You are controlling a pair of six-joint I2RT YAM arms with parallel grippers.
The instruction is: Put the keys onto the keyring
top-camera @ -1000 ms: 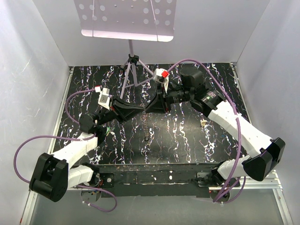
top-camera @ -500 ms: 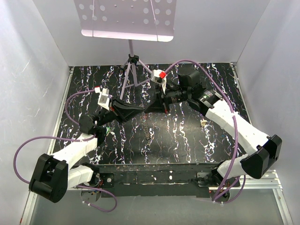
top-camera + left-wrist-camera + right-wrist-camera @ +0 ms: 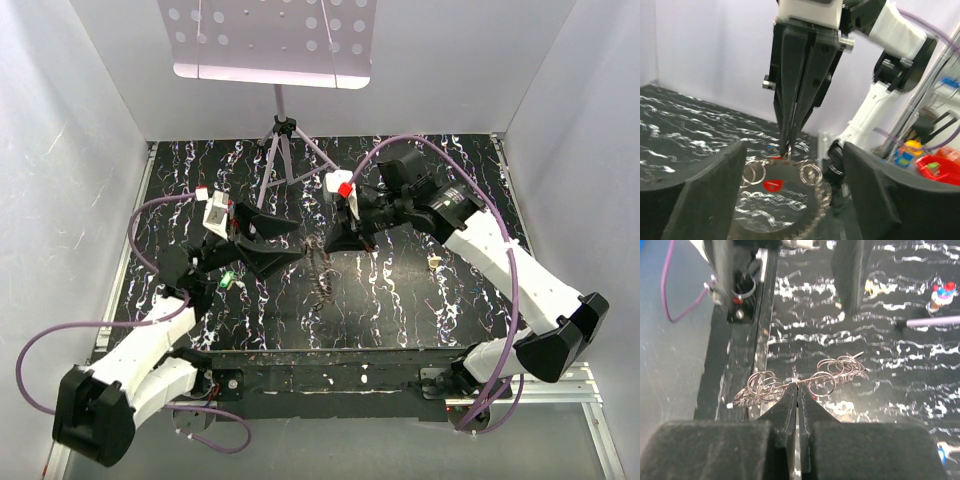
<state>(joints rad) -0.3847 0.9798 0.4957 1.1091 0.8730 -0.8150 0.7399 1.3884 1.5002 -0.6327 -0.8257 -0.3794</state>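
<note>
The keyring [image 3: 320, 276] is a thin metal ring fringed with small split rings, and it hangs above the dark marbled table [image 3: 400, 300]. My right gripper [image 3: 326, 247] is shut on its top rim. In the right wrist view the right gripper [image 3: 797, 389] pinches the wire of the keyring [image 3: 832, 375]. My left gripper [image 3: 295, 243] stands open just left of the ring, apart from it. In the left wrist view the keyring [image 3: 822, 196] hangs between the left gripper's [image 3: 794, 165] spread fingers [image 3: 710, 195], and a red key head [image 3: 774, 184] shows at it. A cream key [image 3: 434, 262] lies on the table.
A music stand's tripod [image 3: 283, 140] stands at the back centre with its perforated desk [image 3: 270, 40] overhead. White walls close in three sides. A black rail [image 3: 330, 370] with both arm bases runs along the near edge. Purple cables [image 3: 60, 310] loop off each arm.
My left gripper has opened and let go of the keyring. The right gripper has shut on the ring and now holds it alone, slightly lower.
</note>
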